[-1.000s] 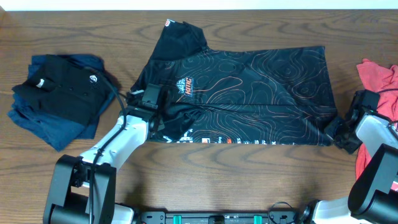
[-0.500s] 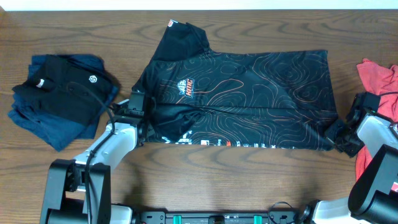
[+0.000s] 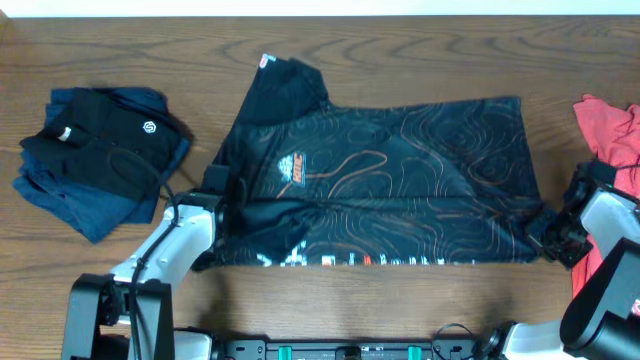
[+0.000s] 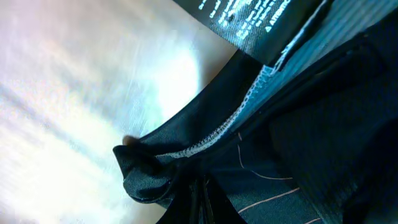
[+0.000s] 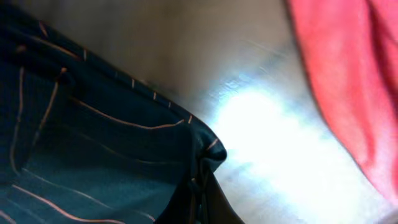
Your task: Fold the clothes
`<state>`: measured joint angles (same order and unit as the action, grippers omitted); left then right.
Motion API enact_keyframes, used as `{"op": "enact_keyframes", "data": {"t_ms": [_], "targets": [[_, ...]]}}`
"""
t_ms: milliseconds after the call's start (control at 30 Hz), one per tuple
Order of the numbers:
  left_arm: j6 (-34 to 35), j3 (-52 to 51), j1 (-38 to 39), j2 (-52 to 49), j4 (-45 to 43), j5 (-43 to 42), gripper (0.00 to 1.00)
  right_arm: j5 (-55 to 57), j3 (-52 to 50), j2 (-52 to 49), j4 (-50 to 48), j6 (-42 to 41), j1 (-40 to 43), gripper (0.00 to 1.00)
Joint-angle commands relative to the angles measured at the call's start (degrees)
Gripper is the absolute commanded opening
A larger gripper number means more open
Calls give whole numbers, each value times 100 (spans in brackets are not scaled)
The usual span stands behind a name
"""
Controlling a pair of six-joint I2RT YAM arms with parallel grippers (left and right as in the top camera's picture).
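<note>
Dark wood-grain table (image 3: 400, 300) carried all items; its surface was smooth and gave a glossy glare in both wrist views. A black short-sleeved jersey (image 3: 420, 170) lay spread across the middle of the table, its length running from left of centre almost to the right edge; the fabric was thin and slick, covered with fine orange contour lines, and lay in shallow ripples. One sleeve (image 3: 285, 80) pointed toward the far edge; a small orange chest logo (image 3: 293, 172) sat on the left half; a row of white, red and blue sponsor prints (image 3: 360, 260), blurred, ran along the side facing the near edge.

Left gripper (image 3: 218, 192) was closed on the jersey's left end; the left wrist view showed a bunched fold of black cloth (image 4: 149, 177) pinched there, with a white overlock-stitched seam (image 4: 217, 134) running up from it. Right gripper (image 3: 556, 232) was closed on the jersey's near right corner; the right wrist view showed that corner (image 5: 208, 158) gathered to a point and nipped between the jaws, the table bare beside it.

A folded stack (image 3: 95, 150) of black over navy garments sat near the left edge, apart from the jersey; a crumpled red T-shirt (image 3: 612, 130) lay at the right edge, near the right gripper.
</note>
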<state>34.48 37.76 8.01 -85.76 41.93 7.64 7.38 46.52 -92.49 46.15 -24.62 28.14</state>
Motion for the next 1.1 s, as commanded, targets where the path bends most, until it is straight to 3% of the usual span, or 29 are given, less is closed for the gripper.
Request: {"op": "enact_keyframes", "data": {"t_ms": [0, 267, 433, 500, 600, 667, 767, 900, 1067], "targets": [[37, -267, -35, 144, 275, -424, 6, 129, -46, 444, 98, -87, 162, 1], [35, -267, -33, 1342, 826, -721, 6, 140, -46, 1322, 407, -87, 227, 1], [-59, -267, -35, 2068, 708, -658, 7, 140, -46, 1580, 538, -87, 227, 1], [-101, -260, -33, 2280, 616, -660, 15, 140, -46, 1589, 557, -85, 227, 9], [-122, -254, -33, 2472, 597, -660, 22, 140, -46, 1589, 597, -87, 227, 34], [-144, -249, -33, 2551, 597, -660, 25, 138, -46, 1589, 590, -87, 227, 45], [-321, -214, -33, 2625, 592, -691, 28, 2, -46, 1589, 483, -79, 227, 47], [-1338, 17, -33, 2629, 420, -1355, 38, -726, -39, 1591, 151, 319, 221, 46], [-1764, 658, -33, 2546, -57, -1484, 61, -2236, -35, 1613, -254, 1113, 216, 49]]}}
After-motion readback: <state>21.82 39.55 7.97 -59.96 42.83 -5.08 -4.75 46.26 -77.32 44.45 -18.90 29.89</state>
